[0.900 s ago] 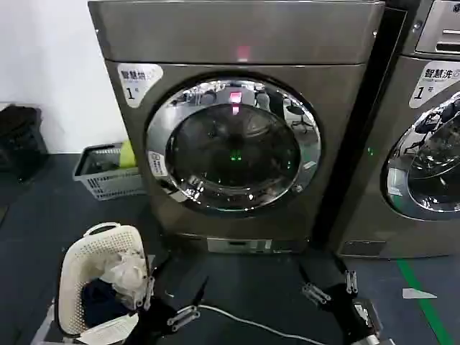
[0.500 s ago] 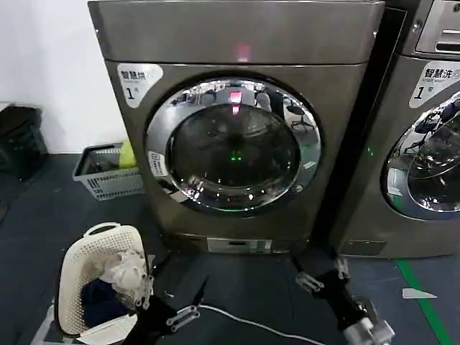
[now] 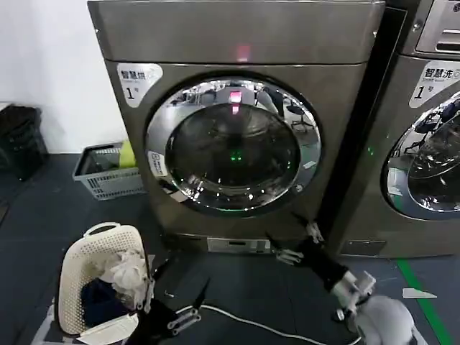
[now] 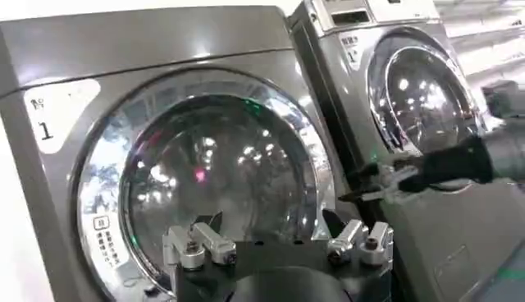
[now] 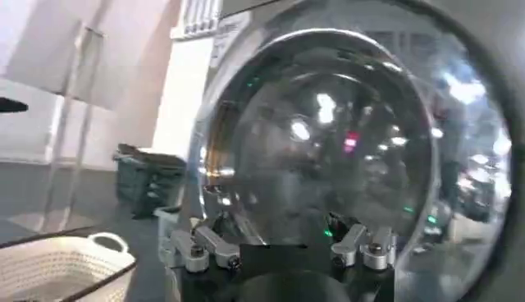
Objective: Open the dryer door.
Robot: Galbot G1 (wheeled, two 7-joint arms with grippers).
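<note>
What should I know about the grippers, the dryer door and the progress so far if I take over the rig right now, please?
Right gripper: open, empty, raised in front of the lower right of the dryer, just below the door rim, not touching it.
Left gripper: open, empty, low near the floor beside the white laundry basket, idle.
Dryer door: shut, flush against the front of the machine marked 1.
Done: the right arm is on its approach to the door.
Left: reach the door's right edge, catch it and swing the door open.
</note>
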